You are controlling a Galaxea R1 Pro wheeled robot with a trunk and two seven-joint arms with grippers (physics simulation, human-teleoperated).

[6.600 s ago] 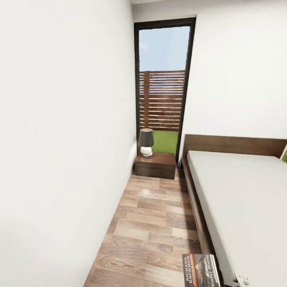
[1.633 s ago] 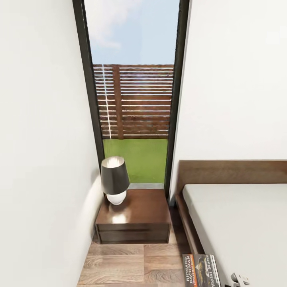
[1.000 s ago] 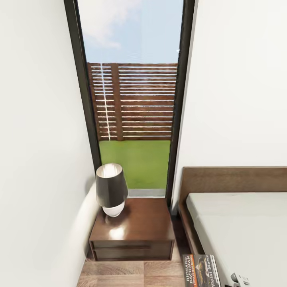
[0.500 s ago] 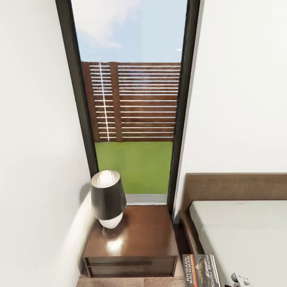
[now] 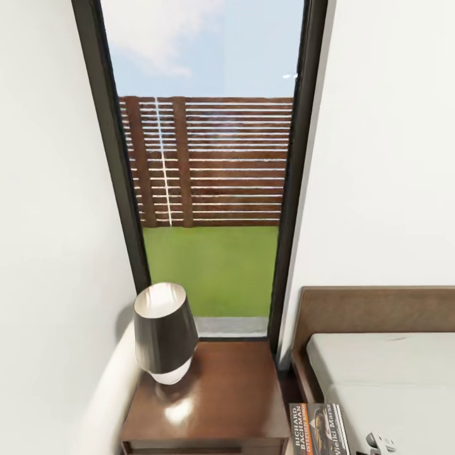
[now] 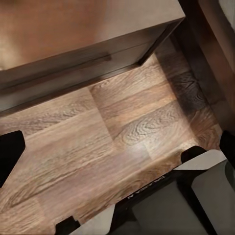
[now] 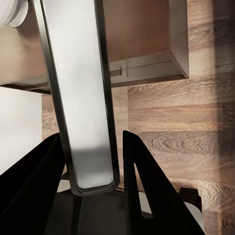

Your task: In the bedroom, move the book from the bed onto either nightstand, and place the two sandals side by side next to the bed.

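- Book: thin paperback at the near right of the head view, held upright between the nightstand and the bed. In the right wrist view its edge runs between the two dark fingers of the right hand, which are clamped on it.
- Writing: front cover reads "RICHARD BACHMAN" in white on a dark ground; a second line beside it is only partly legible.
- Nightstand: dark reddish-brown, glossy top, directly ahead and near; its front and drawer show in the left wrist view above the plank floor.
- Lamp: dark shade, white base, on the left part of the top; right part bare.
- Bed: pale mattress and brown headboard, right.
- Left hand: fingers apart, holding nothing, over the floor.
- Sandals: not located.
- Risks, as judged: a swing leftward could knock the lamp; release near the edge could let the book slide off the glossy top; the edge-on grip may let it tilt.
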